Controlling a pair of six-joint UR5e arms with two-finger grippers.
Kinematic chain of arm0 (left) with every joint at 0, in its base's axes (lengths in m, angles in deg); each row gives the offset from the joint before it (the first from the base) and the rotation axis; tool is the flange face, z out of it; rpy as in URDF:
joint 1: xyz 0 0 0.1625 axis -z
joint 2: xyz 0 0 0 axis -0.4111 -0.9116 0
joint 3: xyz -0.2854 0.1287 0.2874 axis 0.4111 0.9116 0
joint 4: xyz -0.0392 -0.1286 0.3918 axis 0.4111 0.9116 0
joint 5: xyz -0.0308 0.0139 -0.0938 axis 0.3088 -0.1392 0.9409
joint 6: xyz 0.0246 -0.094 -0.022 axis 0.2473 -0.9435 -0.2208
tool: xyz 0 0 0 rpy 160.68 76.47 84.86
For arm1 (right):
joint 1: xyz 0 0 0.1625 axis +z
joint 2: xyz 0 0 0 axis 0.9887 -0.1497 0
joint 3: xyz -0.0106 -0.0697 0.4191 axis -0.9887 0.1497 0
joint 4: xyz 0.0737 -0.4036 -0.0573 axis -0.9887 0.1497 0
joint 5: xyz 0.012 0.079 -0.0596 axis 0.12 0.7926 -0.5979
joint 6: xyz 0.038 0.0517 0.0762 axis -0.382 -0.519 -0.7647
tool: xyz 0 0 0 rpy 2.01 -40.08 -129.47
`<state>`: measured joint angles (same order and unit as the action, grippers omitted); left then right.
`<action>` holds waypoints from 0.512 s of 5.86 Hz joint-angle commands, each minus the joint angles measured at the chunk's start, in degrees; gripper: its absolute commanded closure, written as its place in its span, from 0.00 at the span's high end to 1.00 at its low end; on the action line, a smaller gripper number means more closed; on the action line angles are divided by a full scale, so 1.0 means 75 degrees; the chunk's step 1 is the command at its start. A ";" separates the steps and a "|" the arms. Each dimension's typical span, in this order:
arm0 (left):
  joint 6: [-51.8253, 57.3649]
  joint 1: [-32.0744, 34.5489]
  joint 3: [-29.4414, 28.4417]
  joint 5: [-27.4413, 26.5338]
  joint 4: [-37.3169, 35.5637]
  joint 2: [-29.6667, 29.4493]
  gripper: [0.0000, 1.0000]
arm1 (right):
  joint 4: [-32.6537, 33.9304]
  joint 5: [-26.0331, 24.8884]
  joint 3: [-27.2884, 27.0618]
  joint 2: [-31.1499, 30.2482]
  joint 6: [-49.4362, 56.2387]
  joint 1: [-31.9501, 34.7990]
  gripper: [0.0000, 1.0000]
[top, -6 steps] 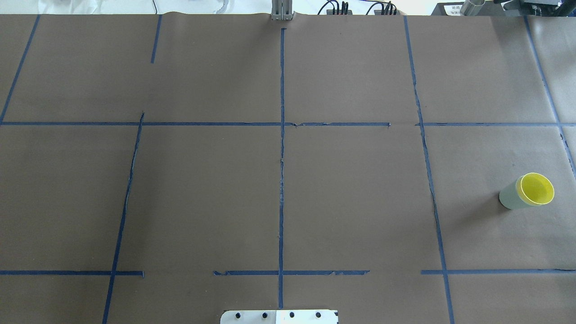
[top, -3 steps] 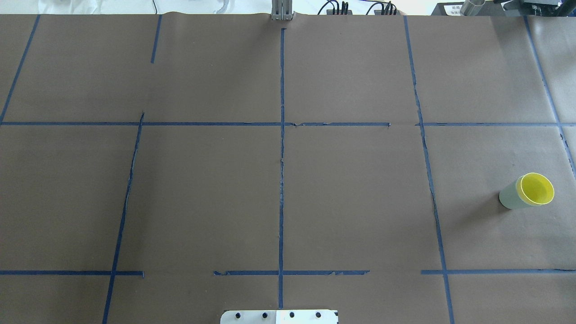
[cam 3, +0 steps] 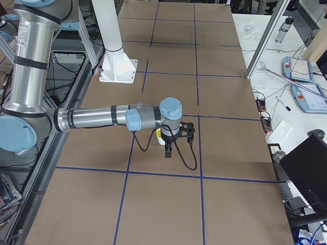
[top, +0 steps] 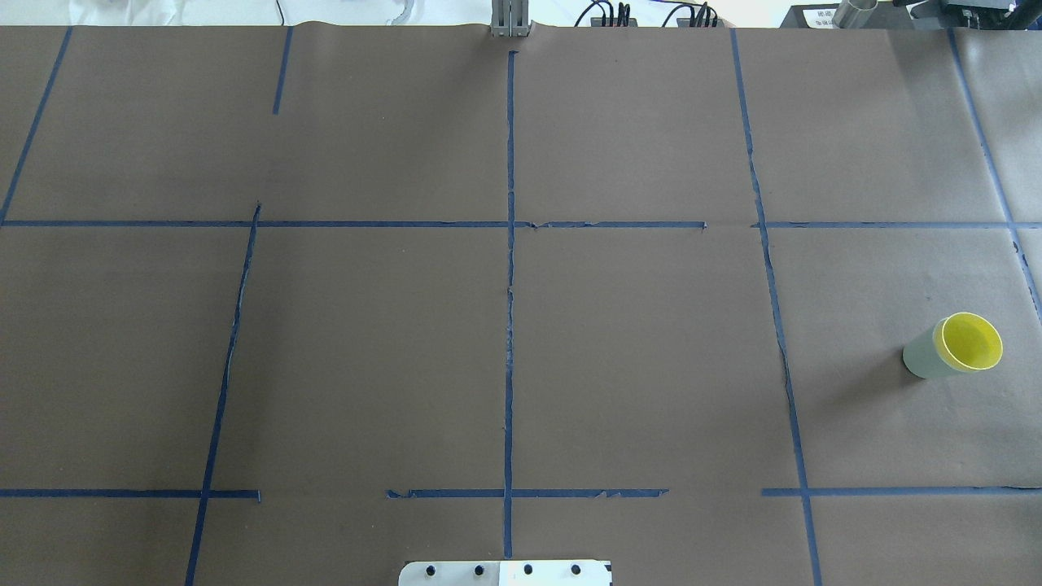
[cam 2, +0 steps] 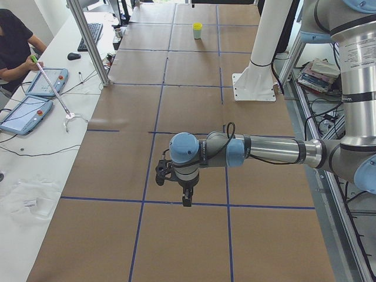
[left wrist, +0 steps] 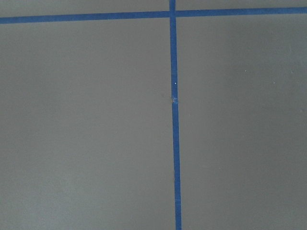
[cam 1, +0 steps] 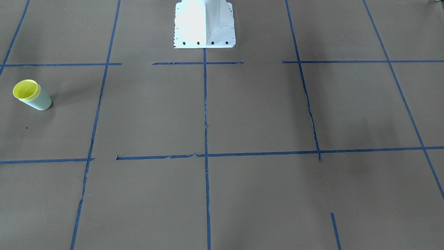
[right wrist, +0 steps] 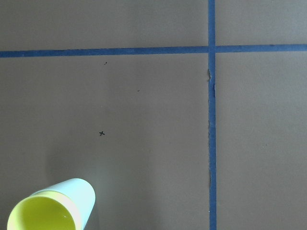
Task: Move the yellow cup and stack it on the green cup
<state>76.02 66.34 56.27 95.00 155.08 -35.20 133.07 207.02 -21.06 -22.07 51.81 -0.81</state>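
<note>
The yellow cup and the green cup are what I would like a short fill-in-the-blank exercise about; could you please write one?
1. The yellow cup sits nested ___ the green cup.
2. In the overhead exterior view, the two cups stand on the view's ___ side.
3. The tape lines across the brown table paper are ___ in colour.
4. In the right wrist-mounted view, the cups show in the bottom ___ corner.

Missing words: inside; right; blue; left
</note>
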 commanded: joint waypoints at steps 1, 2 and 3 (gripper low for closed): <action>-0.0006 0.0000 -0.0043 0.0084 -0.0025 -0.0063 1.00 | 0.0510 0.0069 -0.0322 -0.0042 0.0036 0.0002 1.00; 0.0029 0.0012 -0.0113 0.0120 0.0056 0.0006 1.00 | 0.0500 0.0070 -0.0334 -0.0065 0.0152 0.0002 1.00; 0.0041 0.0000 -0.0218 0.0109 0.0045 -0.0005 1.00 | 0.0512 0.0058 -0.0311 -0.0054 0.0872 0.0002 1.00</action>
<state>76.21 66.37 55.35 95.77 155.33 -35.28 136.71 207.48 -23.41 -22.48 54.46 -0.81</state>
